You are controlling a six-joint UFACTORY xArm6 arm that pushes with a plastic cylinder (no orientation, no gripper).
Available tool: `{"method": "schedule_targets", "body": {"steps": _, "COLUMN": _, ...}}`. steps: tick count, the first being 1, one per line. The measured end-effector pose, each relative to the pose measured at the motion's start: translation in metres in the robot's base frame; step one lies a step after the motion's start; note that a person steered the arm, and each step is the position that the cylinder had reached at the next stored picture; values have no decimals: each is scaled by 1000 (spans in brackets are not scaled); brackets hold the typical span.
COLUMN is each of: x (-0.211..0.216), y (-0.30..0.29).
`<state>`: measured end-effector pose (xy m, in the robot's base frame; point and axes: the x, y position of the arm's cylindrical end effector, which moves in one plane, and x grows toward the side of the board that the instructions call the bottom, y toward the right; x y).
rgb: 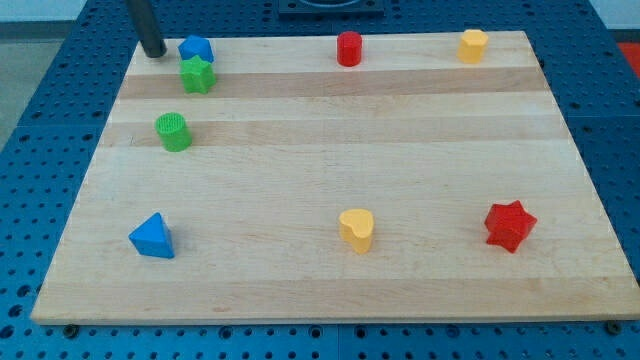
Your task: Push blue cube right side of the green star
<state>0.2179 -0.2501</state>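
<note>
Blue cube (196, 48) sat at the board's top-left corner area, close to the top edge. Shape read as roughly cubic w/ a slanted top face; hard to be sure at this res. Green star (198, 75) lay directly below it in the view, the two touching or nearly so; couldn't tell which. So cube was above the star, not on its right.

My tip (153, 53) stood just left of the blue cube, at about the same height in the view, w/ a narrow gap between them. Rod came down from the view's top edge, dark, upright. No jaws on this tool, a plain rod, so nothing to spread or pinch; tip appeared to rest on the board (330, 290) near its top-left corner.

Other blocks: green cylinder (173, 132) below the star, apart from it, near the left edge. Blue triangle (152, 237) further down, bottom-left. Red cylinder (348, 48) at top centre. Yellow block (473, 45) top-right, hexagonal shape. Second yellow block (357, 229), heart-like shape, bottom centre. Red star (510, 225) bottom-right. All well apart from cube and tip.

Board was pale wood, lying on a blue perforated table (40, 90).
</note>
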Motion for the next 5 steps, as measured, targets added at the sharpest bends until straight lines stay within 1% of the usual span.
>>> {"method": "schedule_targets", "body": {"steps": 3, "x": 0, "y": 107}}
{"method": "schedule_targets", "body": {"steps": 4, "x": 10, "y": 142}}
{"method": "schedule_targets", "body": {"steps": 5, "x": 32, "y": 148}}
